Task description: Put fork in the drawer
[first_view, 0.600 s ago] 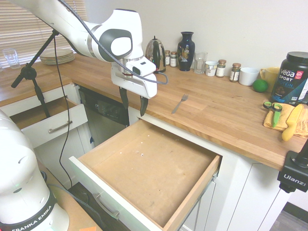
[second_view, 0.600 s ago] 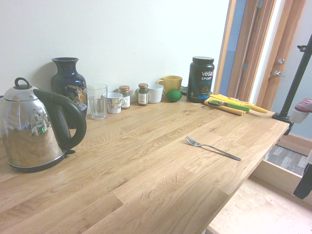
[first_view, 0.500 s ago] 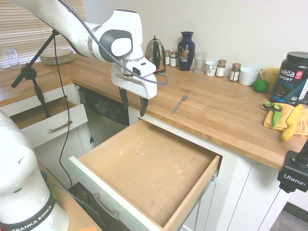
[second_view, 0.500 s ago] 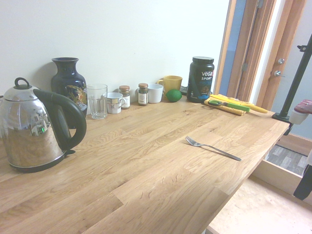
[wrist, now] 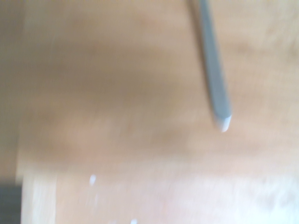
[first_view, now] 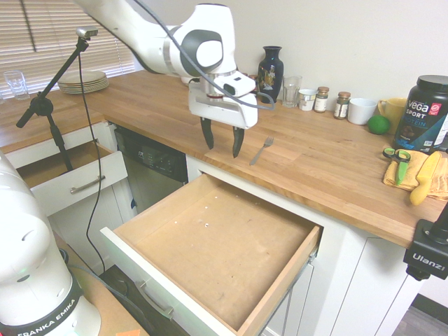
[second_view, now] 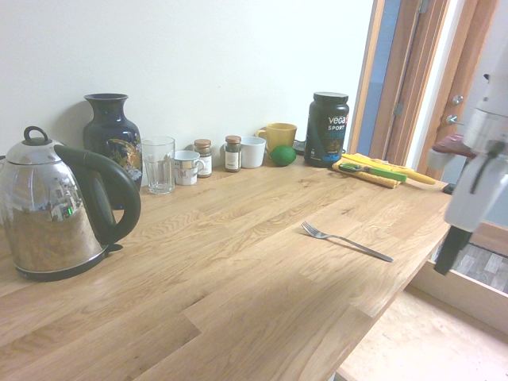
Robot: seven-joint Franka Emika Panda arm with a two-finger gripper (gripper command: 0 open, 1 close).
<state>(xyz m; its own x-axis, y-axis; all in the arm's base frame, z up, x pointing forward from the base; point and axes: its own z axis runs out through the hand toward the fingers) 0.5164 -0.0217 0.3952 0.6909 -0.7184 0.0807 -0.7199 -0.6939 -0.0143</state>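
Note:
The slim silver fork [first_view: 262, 150] lies flat on the wooden countertop [first_view: 322, 164], near its front edge; in the second exterior view the fork [second_view: 344, 240] points its tines toward the wall. My gripper [first_view: 222, 140] hangs open and empty high above the counter edge, a little left of the fork's handle end. Only one dark finger [second_view: 444, 252] shows in the second exterior view. The wrist view shows the blurred fork handle [wrist: 214, 79] over wood. Below the counter the wide drawer [first_view: 217, 255] with brown wooden inside stands pulled open, holding nothing.
A smaller white drawer [first_view: 70, 178] is open at the left. Along the wall stand a kettle [second_view: 59, 210], vase [first_view: 270, 65], glass [first_view: 291, 91], jars, mugs and a black tub [first_view: 425, 112]. Green-handled scissors [first_view: 396, 157] lie on a yellow cloth at right.
The gripper has moved right and up, from over the drawer's back left corner to above the counter edge beside the fork. The fork has not moved.

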